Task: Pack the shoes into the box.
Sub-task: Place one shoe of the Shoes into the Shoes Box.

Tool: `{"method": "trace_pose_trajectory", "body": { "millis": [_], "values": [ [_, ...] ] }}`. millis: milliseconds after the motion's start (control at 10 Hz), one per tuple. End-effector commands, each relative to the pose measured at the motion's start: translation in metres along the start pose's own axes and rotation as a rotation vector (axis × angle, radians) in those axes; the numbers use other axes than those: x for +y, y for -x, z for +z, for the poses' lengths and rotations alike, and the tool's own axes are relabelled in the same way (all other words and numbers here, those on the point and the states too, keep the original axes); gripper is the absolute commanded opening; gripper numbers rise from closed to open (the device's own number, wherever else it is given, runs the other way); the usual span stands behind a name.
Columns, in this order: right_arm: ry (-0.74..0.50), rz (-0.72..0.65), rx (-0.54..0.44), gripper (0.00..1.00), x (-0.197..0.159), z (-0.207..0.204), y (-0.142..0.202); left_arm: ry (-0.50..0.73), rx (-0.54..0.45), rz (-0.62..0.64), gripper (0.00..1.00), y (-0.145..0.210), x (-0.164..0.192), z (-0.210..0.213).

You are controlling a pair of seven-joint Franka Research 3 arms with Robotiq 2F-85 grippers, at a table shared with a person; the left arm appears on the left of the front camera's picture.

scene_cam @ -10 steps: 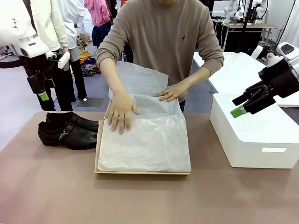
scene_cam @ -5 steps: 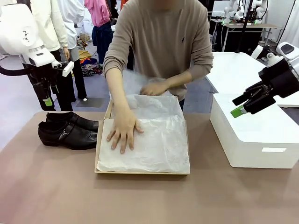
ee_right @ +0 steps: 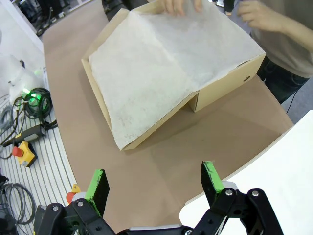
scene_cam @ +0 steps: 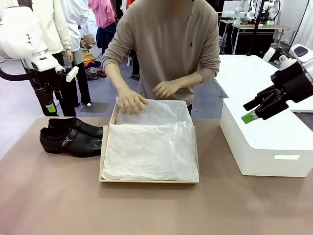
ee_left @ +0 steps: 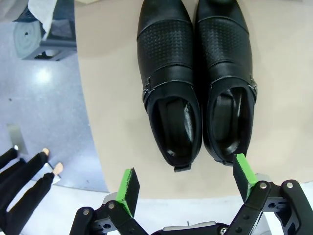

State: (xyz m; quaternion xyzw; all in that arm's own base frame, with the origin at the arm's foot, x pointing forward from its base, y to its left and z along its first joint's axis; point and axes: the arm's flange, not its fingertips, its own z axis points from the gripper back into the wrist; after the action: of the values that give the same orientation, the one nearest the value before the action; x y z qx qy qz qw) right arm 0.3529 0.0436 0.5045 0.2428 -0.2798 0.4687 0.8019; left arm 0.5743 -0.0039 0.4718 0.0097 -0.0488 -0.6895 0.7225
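Two shoes [scene_cam: 71,137] unpacked beside open box [scene_cam: 103,157].
Left gripper [ee_left: 186,180], right gripper [ee_right: 154,183] wide, empty; left should next descend onto one shoe.

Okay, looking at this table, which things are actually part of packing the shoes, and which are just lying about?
For the job:
glossy black leather dress shoes
open brown cardboard shoebox
white tissue paper lining it

Just lying about:
large white rectangular box
small yellow box with a red button
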Motion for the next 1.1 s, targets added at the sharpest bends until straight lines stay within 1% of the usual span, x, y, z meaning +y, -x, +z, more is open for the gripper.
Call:
{"method": "trace_pose_trajectory", "body": {
  "millis": [0, 300, 600, 1000],
  "values": [
    [-0.01, 0.024, -0.026, 1.0, -0.004, 0.0, -0.001, -0.004, 0.0, 0.011, 1.0, 0.001, 0.0, 0.002],
    [-0.01, 0.024, -0.026, 1.0, -0.004, 0.0, -0.001, 0.0, 0.0, 0.0, 1.0, 0.0, 0.0, 0.0],
    [-0.01, 0.024, -0.026, 1.0, -0.004, 0.0, -0.001, 0.012, -0.005, 0.021, 1.0, 0.003, 0.02, -0.017],
    [-0.01, 0.024, -0.026, 1.0, -0.004, 0.0, -0.001, -0.01, 0.015, 0.053, 1.0, -0.001, 0.042, -0.037]
  ]
}}
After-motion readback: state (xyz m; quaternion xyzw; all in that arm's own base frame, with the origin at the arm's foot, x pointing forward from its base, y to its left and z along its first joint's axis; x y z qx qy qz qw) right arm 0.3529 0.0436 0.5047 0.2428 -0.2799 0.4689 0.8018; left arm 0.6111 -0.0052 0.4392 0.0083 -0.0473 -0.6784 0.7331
